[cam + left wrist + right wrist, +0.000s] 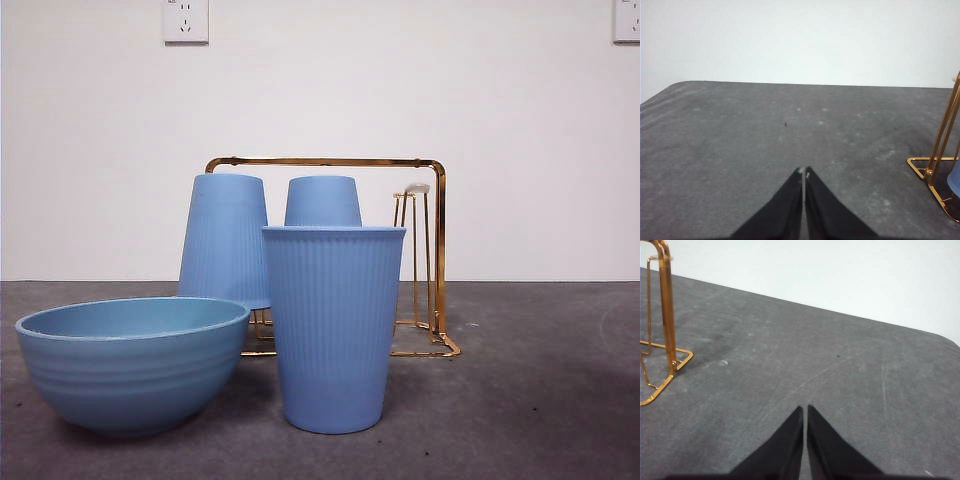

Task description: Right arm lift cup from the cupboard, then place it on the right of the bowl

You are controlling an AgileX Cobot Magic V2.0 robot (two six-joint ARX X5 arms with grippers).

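A periwinkle cup point(333, 325) stands upright on the grey table, just right of the teal-blue bowl point(132, 362). Two more cups hang upside down on the gold wire cupboard point(430, 200): one at its left point(224, 240), one behind the upright cup point(322, 201). The rack's right prong point(416, 250) is bare. No arm shows in the front view. My right gripper point(805, 410) is shut and empty over bare table, with the rack's corner point(662, 315) beside it. My left gripper point(804, 171) is shut and empty, with the rack's base point(935, 175) at the side.
A white wall with two sockets point(185, 20) stands behind the table. The grey table surface point(540, 400) stretches to the right of the upright cup and the rack.
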